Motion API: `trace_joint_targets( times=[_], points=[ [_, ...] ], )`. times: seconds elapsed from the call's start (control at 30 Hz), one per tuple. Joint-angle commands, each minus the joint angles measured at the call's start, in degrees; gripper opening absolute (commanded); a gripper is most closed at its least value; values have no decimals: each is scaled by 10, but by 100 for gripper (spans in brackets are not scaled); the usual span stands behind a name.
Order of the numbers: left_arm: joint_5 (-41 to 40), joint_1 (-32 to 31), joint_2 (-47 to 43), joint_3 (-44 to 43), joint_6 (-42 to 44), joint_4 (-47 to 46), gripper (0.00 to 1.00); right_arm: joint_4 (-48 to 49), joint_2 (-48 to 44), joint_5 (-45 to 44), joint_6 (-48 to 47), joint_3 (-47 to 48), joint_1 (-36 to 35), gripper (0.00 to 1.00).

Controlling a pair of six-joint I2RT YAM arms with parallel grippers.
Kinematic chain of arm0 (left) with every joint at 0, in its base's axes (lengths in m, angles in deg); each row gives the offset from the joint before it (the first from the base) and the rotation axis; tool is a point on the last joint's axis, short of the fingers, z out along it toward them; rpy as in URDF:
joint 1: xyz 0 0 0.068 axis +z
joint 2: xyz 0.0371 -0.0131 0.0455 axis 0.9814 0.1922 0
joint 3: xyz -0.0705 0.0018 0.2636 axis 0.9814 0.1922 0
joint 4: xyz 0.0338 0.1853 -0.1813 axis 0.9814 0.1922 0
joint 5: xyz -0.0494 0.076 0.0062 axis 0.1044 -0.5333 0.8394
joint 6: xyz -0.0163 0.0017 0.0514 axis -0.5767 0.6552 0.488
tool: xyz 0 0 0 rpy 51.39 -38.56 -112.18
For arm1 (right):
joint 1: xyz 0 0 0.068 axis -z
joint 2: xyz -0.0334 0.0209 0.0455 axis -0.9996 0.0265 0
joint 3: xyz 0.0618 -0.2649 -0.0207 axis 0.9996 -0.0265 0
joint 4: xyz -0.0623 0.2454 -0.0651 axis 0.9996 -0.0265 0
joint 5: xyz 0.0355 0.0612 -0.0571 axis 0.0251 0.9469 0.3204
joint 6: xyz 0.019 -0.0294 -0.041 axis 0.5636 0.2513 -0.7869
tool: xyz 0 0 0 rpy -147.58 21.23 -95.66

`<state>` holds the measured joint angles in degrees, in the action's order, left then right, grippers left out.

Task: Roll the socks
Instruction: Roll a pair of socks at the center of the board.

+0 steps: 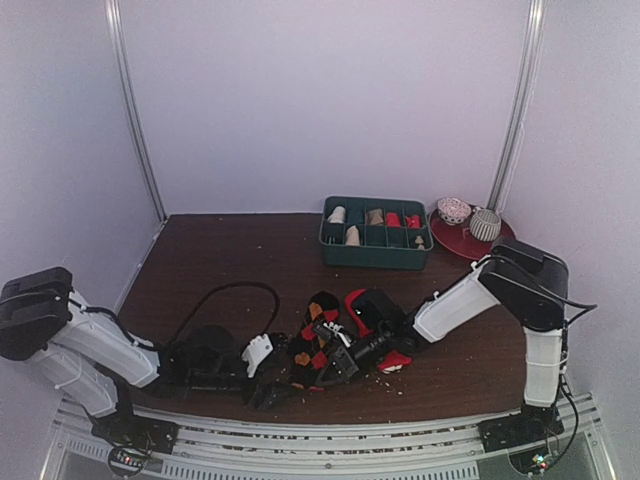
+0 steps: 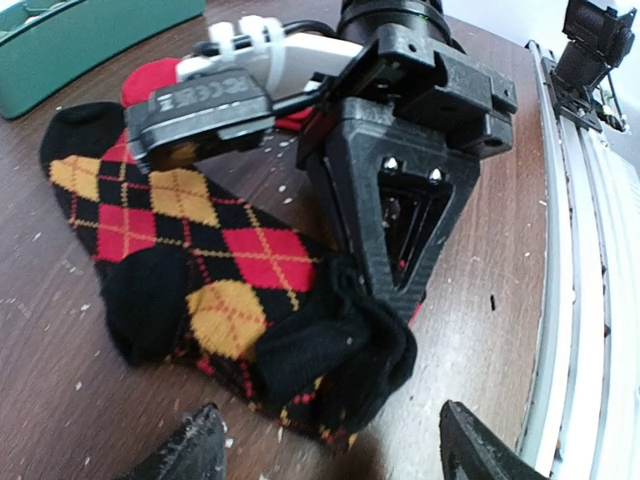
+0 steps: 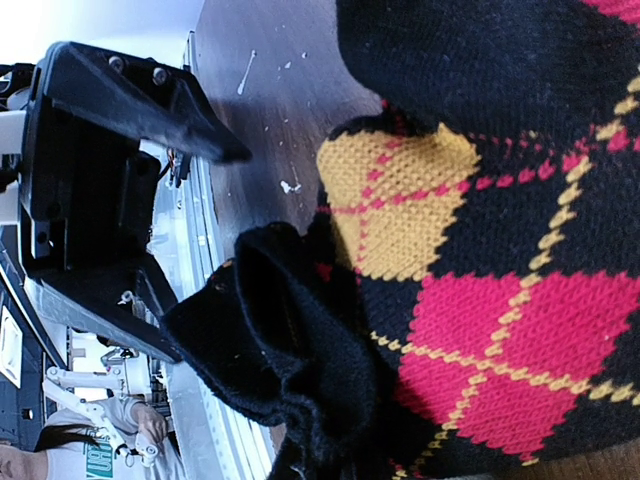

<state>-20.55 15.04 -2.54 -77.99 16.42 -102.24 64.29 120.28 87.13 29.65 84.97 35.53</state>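
Dark, crumb-flecked wood table (image 2: pixel 40 330) carries your knitted argyle sock (image 2: pixel 190 240), its bunched black end pinched in your closed right gripper (image 2: pixel 390 295), left gripper (image 2: pixel 335 455) gaping wide, empty.

Light in the top view falls soft and even from above. The pale walls (image 1: pixel 330 100) take a light violet tint, and the dark table (image 1: pixel 230 250) shows only weak shadows toward 6 o'clock. The picture is slightly grainy. In the left wrist view the argyle sock (image 2: pixel 200 250) is sharp in the centre, the metal rail (image 2: pixel 590 250) curves at 3 o'clock, and the corner at 1 o'clock is washed out white. In the right wrist view the knit is crisp and the 11 o'clock corner is overexposed.
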Motion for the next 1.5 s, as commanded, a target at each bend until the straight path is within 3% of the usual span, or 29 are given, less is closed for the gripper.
trace_joint_targets(
  times=[0.0,0.13,0.3,0.57,0.63,0.73,0.97,1.13,1.2,1.33,1.47],
  points=[
    [31,-2,38,-28,14,-77,71,-100,42,-52,4,-23,0,0],
    [29,-2,57,-33,7,-96,68,-103,41,-51,-2,-22,0,0],
    [22,-2,88,-42,-3,-102,46,-104,40,-51,-5,-26,1,0],
    [36,-2,129,-54,-11,-114,32,-111,36,-59,-18,-23,0,0],
    [38,-2,131,-58,-10,-106,23,-114,33,-59,-25,-19,0,0],
    [34,-1,126,-64,-24,-79,1,-114,24,-55,-40,-14,0,0],
    [24,8,131,-118,-112,94,0,-88,-21,-55,-98,-18,-5,6],
    [59,34,127,-116,-175,163,0,-84,-104,-117,-177,-49,-6,20],
    [79,49,125,-107,-192,171,0,-86,-146,-156,-221,-63,-10,33],
    [110,67,129,-103,-205,178,0,-68,-250,-260,-343,-112,-50,43],
    [128,72,138,-116,-207,193,0,-51,-297,-400,-495,-151,-125,50]
  ],
)
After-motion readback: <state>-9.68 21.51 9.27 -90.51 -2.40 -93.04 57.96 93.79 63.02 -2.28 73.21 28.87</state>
